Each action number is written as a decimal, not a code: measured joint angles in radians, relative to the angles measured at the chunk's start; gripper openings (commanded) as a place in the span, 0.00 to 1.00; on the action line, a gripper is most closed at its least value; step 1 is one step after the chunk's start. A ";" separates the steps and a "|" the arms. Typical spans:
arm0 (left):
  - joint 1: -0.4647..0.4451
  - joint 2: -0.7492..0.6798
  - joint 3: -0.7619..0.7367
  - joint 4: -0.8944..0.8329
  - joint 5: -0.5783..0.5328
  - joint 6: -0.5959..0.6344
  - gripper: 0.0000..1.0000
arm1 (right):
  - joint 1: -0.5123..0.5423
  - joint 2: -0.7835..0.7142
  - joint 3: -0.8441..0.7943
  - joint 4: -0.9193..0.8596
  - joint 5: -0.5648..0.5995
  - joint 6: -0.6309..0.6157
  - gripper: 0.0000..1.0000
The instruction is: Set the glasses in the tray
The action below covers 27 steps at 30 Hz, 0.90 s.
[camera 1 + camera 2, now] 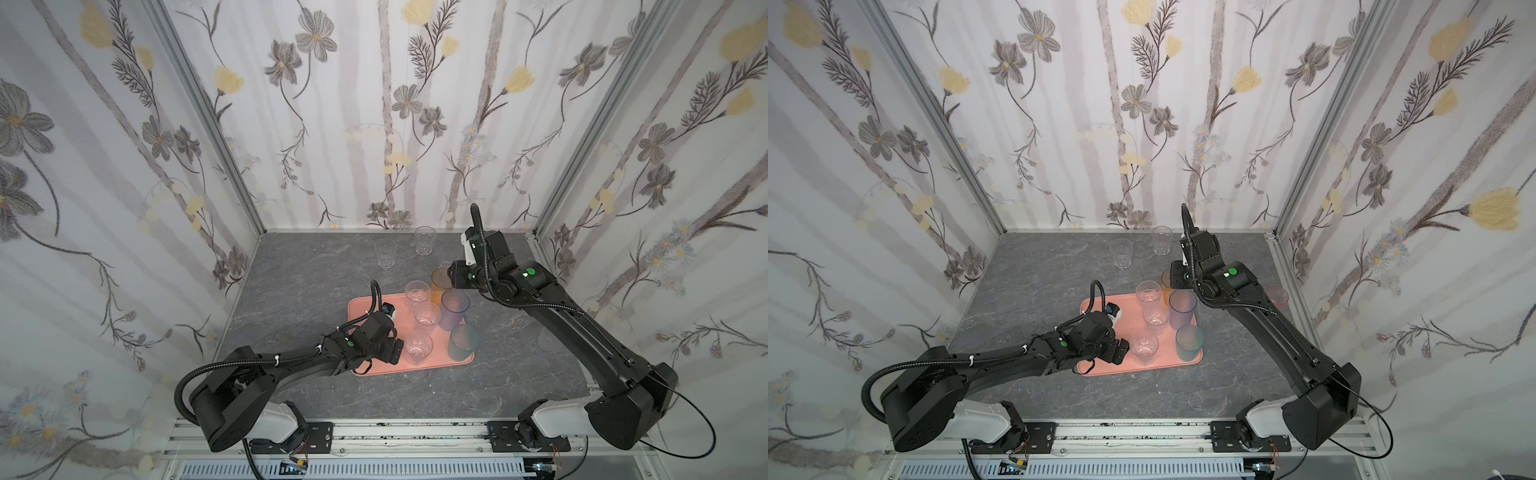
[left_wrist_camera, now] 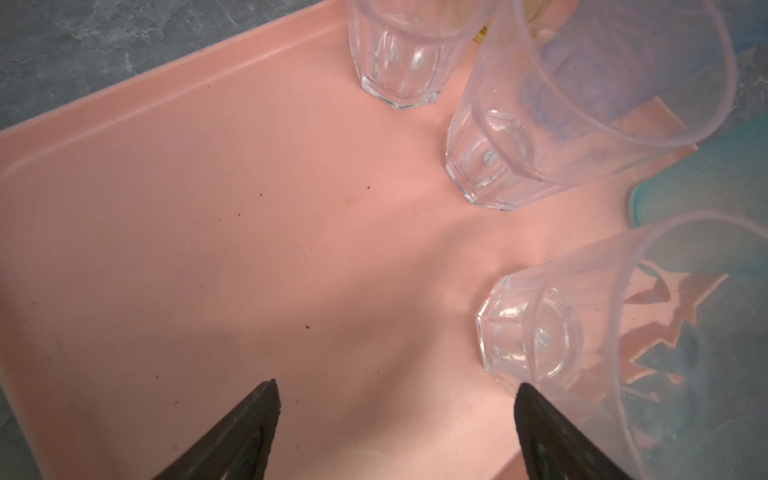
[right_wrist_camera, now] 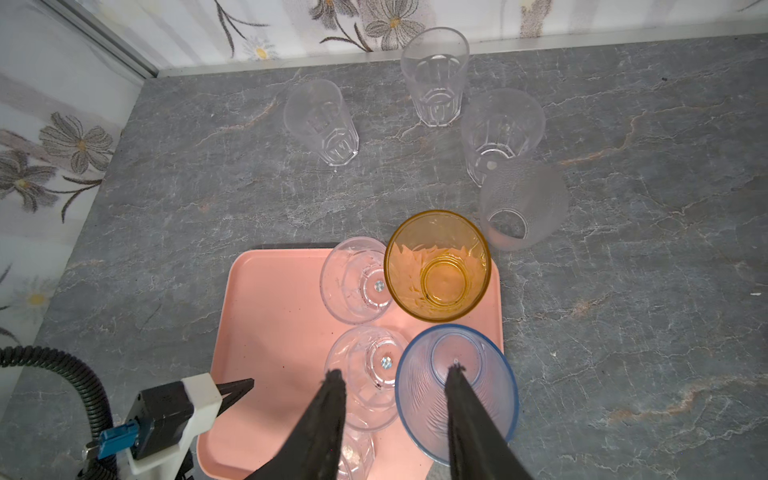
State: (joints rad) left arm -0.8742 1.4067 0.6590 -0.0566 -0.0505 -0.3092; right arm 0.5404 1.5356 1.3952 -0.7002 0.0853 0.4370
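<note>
Ref. all positions to the tray (image 1: 363, 309), which lies mid-way on the grey tabletop (image 1: 291, 291). Its left half is bare and its right half holds six of the glasses, packed close, so treat the left half as your only open set-down room. The left gripper (image 2: 397, 388) hangs low over that bare half, jaws wide apart and empty. One finger is just beside the clear glass (image 2: 532, 332) at the tray's near edge. A swing toward the tray's right would prob. tip that glass into the teal glass (image 1: 463, 343), so lift straight up before you traverse. The right gripper (image 3: 395, 371) hovers above the tray's far right part, jaws partly apart, clamped on nothing. A descent here would likely strike the rim of the blue-purple glass (image 1: 455, 309) or the amber glass (image 3: 436, 266). The frosted glass (image 3: 523, 203) stands just off the tray's far right corner, near the amber one, w/ little finger room between, so approach it from the side away from the tray. The far clear glasses (image 3: 434, 77) stand well beyond the far edge. An orange-pink glass (image 1: 1277, 296) sits beyond the right edge, partly behind the right arm. Carry each glass above the tray's low rim; a low base could catch it and shift the tray.
</note>
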 measured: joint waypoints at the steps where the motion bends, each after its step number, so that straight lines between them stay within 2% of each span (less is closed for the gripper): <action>1: -0.002 0.008 0.005 0.000 0.000 -0.001 0.91 | -0.004 -0.004 -0.005 0.000 0.000 0.001 0.41; 14: -0.042 0.138 0.112 0.017 0.025 -0.004 0.91 | -0.022 -0.011 -0.037 0.045 -0.002 0.026 0.41; 27: -0.048 0.183 0.142 0.026 0.051 0.000 0.91 | -0.044 0.001 -0.048 0.082 -0.034 0.034 0.41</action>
State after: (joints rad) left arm -0.9222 1.5894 0.8013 -0.0307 0.0010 -0.3092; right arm 0.4961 1.5364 1.3472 -0.6186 0.0513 0.4706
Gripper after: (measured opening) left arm 0.911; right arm 0.410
